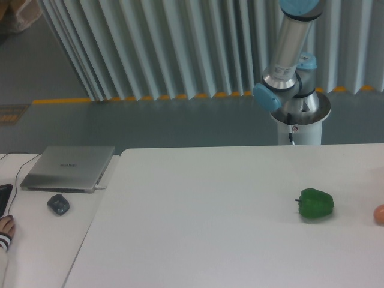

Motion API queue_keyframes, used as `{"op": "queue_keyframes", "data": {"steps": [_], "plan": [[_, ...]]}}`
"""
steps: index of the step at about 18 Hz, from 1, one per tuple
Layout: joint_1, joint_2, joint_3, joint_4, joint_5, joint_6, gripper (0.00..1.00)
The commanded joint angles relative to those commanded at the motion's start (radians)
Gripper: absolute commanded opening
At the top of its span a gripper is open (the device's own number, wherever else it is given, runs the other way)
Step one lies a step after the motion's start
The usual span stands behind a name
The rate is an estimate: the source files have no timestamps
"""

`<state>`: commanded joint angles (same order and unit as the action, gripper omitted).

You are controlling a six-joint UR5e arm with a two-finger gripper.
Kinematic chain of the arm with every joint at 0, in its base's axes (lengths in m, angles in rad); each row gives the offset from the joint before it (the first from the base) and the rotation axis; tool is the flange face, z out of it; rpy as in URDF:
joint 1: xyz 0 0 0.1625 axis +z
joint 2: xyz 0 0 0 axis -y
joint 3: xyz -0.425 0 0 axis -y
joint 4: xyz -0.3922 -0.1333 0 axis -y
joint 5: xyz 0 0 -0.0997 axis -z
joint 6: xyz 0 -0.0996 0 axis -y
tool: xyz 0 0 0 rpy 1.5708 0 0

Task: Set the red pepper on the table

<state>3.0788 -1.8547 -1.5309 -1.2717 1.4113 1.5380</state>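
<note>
Claw and red pepper both lay outside the camera's view, so whether its fingers were spread or closed on anything could not be told. Only the arm (287, 57) showed, its lower links rising off the top edge from a white pedestal (298, 123) behind the worktop (198, 210). A green pepper (315, 203) sat toward the right, an orange fruit (380, 213) at the edge. Probably the reach stage; next, grasp the red pepper and bring it down onto bare worktop, clear of both.

large white bench (198, 228): smooth, matt
round green bell pepper (315, 203): glossy skin
flat grey laptop (69, 168): brushed metal look
robot arm tube (292, 45): satin silver metal
</note>
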Motion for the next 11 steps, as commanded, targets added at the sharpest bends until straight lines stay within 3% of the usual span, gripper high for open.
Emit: {"op": "queue_keyframes", "data": {"steps": [3, 5, 11], "plan": [[0.006, 0.002, -0.006, -0.009, -0.058, -0.174, 1.0], [0.032, 0.005, -0.041, 0.005, -0.075, -0.18, 1.0], [0.064, -0.024, -0.045, 0.037, -0.101, -0.176, 1.0]]}}
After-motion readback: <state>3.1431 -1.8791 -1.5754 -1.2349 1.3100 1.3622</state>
